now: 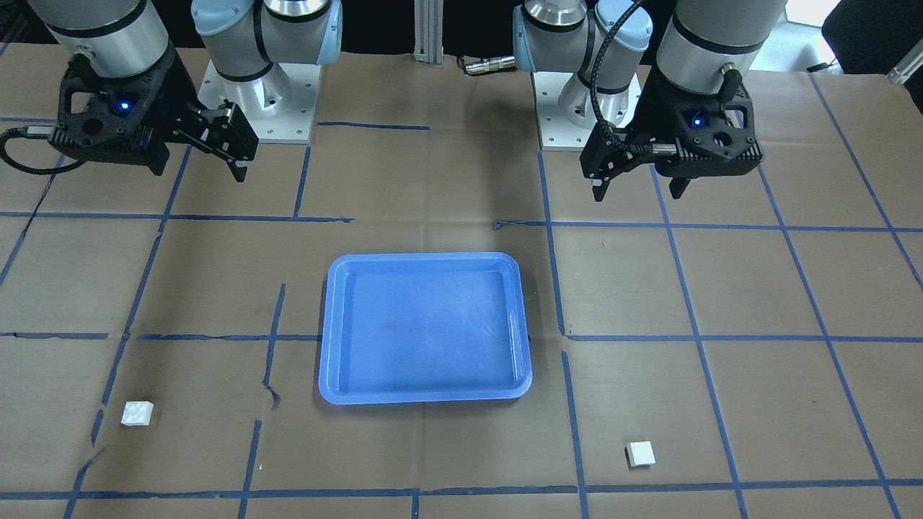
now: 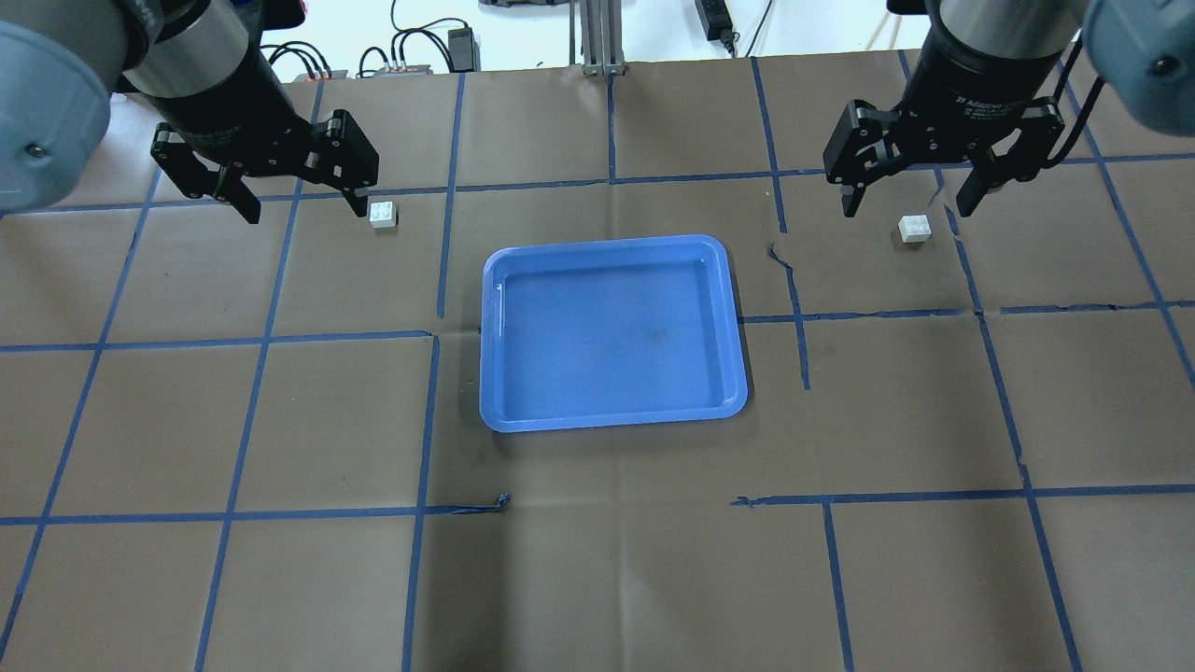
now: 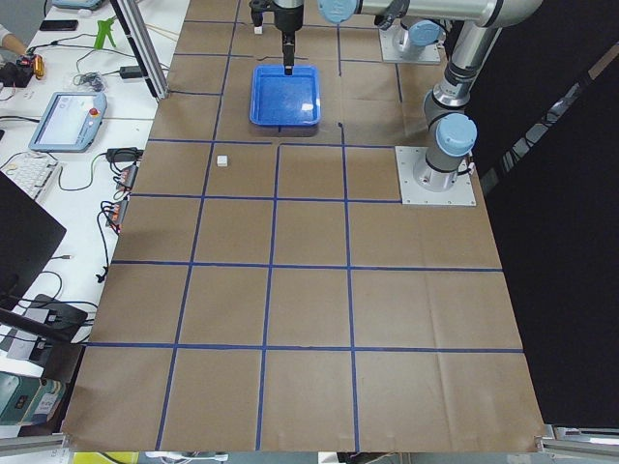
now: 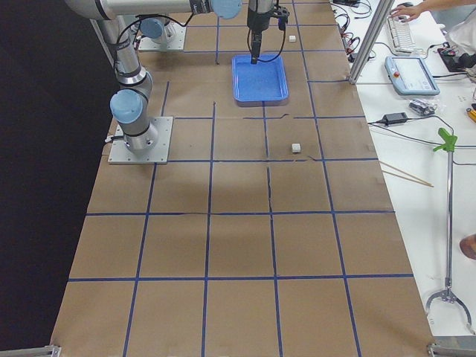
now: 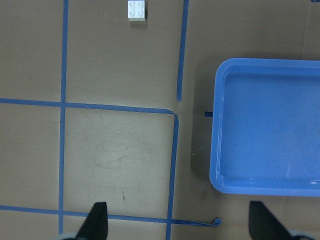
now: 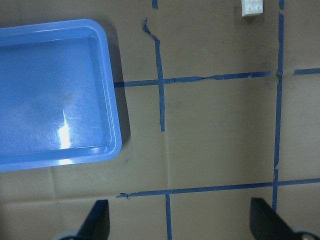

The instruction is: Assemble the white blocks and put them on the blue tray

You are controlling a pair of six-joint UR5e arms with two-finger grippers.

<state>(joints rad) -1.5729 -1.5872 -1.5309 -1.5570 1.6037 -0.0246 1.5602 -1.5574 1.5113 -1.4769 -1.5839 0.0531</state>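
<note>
Two white blocks lie on the brown paper on opposite sides of the blue tray [image 2: 611, 411]. One [image 2: 383, 214] is on my left side and also shows in the left wrist view [image 5: 137, 10]. The other [image 2: 915, 229] is on my right side and shows at the top edge of the right wrist view [image 6: 251, 7]. My left gripper [image 2: 303, 207] is open and empty, held high above the table, short of its block. My right gripper [image 2: 907, 207] is open and empty, likewise high and short of its block. The tray [image 1: 425, 393] holds nothing.
Blue tape lines [image 2: 439, 261] cross the brown paper in a grid. The arm bases [image 1: 259, 94] stand on metal plates at the robot's side of the table. Desks with cables and devices line the operators' side [image 3: 68, 116].
</note>
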